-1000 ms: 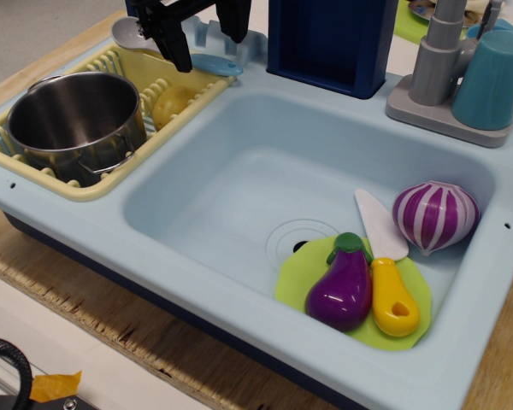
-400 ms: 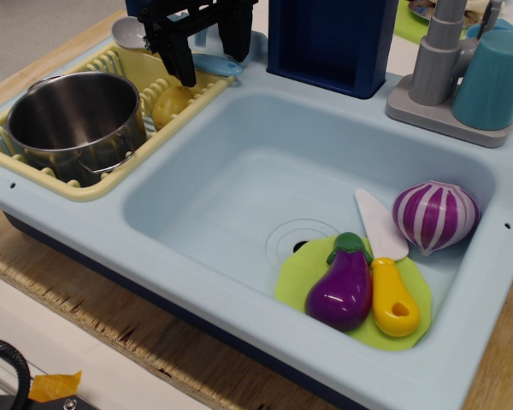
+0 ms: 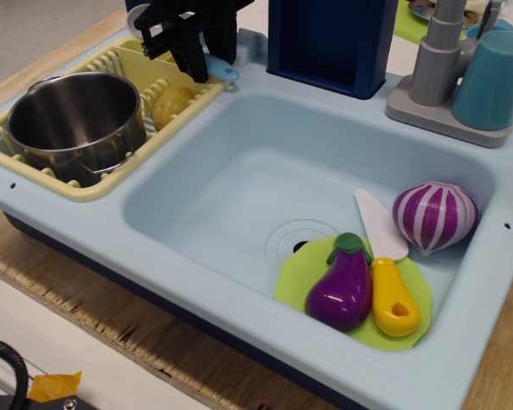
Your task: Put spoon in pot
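The shiny steel pot stands upright in the yellow dish rack at the left. The spoon lies at the rack's far corner; only its light blue handle tip and a sliver of its pale bowl show. My black gripper is down over the spoon's handle, with its fingers drawn close around it. It is behind and to the right of the pot, apart from it.
A yellow round toy sits in the rack beside the pot. The sink holds a green plate, an eggplant, a yellow-handled knife and a purple onion. A dark blue box, faucet and teal cup stand behind.
My gripper has come down onto the spoon's handle and its fingers have narrowed from wide open. The spoon's handle tip has shifted slightly left and toward the front. The pot has not moved.
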`<state>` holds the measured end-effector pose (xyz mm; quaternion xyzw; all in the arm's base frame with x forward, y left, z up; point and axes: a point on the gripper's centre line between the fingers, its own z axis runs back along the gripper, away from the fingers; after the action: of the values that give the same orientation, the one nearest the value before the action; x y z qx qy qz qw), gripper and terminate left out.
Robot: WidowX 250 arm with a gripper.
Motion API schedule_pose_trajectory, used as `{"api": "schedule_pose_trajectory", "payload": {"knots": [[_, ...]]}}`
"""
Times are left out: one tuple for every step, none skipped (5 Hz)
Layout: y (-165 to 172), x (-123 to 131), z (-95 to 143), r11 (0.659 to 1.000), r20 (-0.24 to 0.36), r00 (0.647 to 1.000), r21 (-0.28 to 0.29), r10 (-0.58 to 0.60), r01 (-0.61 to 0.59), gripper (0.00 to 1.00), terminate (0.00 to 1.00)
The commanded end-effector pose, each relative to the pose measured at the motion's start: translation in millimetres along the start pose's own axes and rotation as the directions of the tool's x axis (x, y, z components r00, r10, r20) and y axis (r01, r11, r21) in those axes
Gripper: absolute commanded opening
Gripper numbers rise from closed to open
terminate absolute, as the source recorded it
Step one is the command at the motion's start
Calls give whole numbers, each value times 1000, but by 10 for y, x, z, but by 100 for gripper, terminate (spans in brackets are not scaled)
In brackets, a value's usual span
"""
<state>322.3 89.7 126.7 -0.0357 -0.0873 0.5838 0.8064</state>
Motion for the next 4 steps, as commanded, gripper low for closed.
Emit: {"api": "schedule_pose_trajectory", "payload": {"knots": [[43, 44, 181, 998, 37, 999, -59, 15, -13, 0, 0], [91, 56, 286, 996, 69, 997, -85, 35, -29, 0, 0], [185, 79, 427, 993, 100, 992, -92, 76, -67, 0, 0], [310, 148, 594, 988, 113, 982, -52, 149, -144, 0, 0]]}}
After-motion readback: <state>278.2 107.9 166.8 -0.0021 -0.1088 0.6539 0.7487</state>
